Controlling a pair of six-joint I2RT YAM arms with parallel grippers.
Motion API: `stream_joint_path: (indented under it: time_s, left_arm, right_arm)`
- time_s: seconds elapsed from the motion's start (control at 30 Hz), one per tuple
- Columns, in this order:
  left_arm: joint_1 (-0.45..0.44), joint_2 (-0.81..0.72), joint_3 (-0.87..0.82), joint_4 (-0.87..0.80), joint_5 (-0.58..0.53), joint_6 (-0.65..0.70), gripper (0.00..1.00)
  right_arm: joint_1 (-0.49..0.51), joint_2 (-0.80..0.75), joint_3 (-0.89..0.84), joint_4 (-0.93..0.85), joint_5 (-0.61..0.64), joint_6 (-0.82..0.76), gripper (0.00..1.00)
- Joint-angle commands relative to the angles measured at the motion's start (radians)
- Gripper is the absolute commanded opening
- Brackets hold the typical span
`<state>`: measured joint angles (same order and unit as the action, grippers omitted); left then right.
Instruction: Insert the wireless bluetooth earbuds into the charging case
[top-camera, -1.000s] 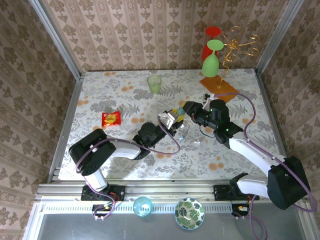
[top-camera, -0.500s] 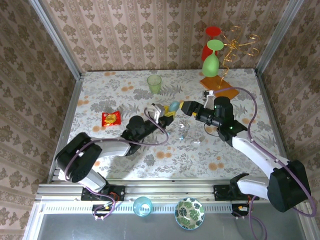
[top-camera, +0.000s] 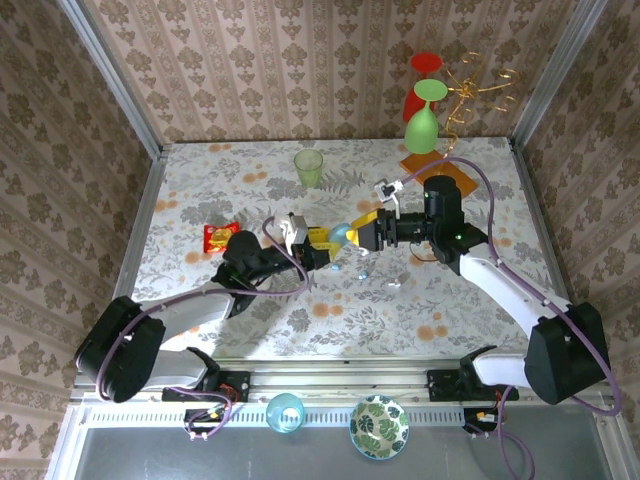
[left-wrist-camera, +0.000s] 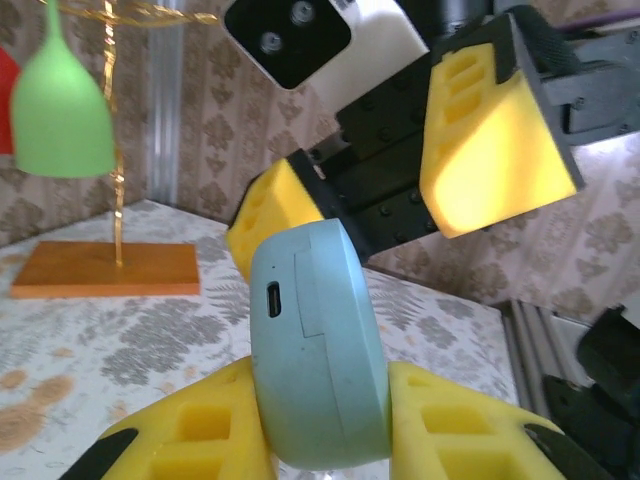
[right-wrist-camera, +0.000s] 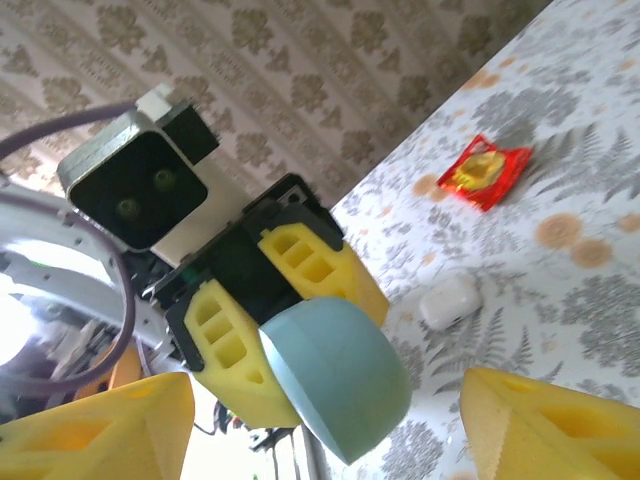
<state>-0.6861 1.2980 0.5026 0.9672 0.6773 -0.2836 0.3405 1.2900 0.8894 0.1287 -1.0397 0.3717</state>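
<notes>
left pincer (top-camera: 335, 240) clamped on pale-blue charging case (left-wrist-camera: 318, 350), lid shut, held edge-up above floral worktop (top-camera: 200, 190). right pincer (top-camera: 358, 233) open, yellow fingers (right-wrist-camera: 100, 430) spread, facing the case at close range. earbuds (top-camera: 362, 270) lying on worktop just beside.

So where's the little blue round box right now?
The pale-blue charging case is pinched in the left gripper, over the middle of the table in the top view; the open right gripper faces it from the right.
</notes>
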Motion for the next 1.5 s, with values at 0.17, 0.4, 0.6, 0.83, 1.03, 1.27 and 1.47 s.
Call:
stream_joint_path:
  time_s: [0.17, 0.4, 0.6, 0.83, 1.03, 1.27, 1.47]
  left_arm:
    - [0.004, -0.004, 0.036, -0.014, 0.085, -0.060, 0.12]
    - [0.013, 0.009, 0.037, 0.048, 0.069, -0.102, 0.12]
    - [0.016, 0.040, 0.036, 0.092, 0.024, -0.103, 0.25]
    - [0.019, 0.061, 0.015, 0.232, -0.076, -0.050, 0.72]
    - [0.020, 0.069, -0.035, 0.298, -0.180, 0.195, 1.00]
    - [0.009, 0.098, -0.049, 0.311, -0.260, 0.528, 1.00]
    - [0.011, 0.140, 0.016, 0.304, -0.220, 0.476, 0.93]
  right_arm:
    - [0.031, 0.006, 0.045, -0.018, -0.133, -0.058, 0.48]
    - [0.031, 0.005, 0.047, -0.063, -0.145, -0.098, 0.31]
    - [0.029, 0.007, 0.042, 0.016, -0.108, -0.009, 0.15]
    - [0.003, 0.032, 0.063, 0.107, 0.007, 0.318, 0.09]
    - [-0.030, 0.060, 0.062, 0.147, 0.073, 0.620, 0.12]
    - [-0.038, 0.095, 0.038, 0.243, 0.061, 0.875, 0.09]
    - [-0.038, 0.131, -0.019, 0.387, 0.055, 1.015, 0.09]
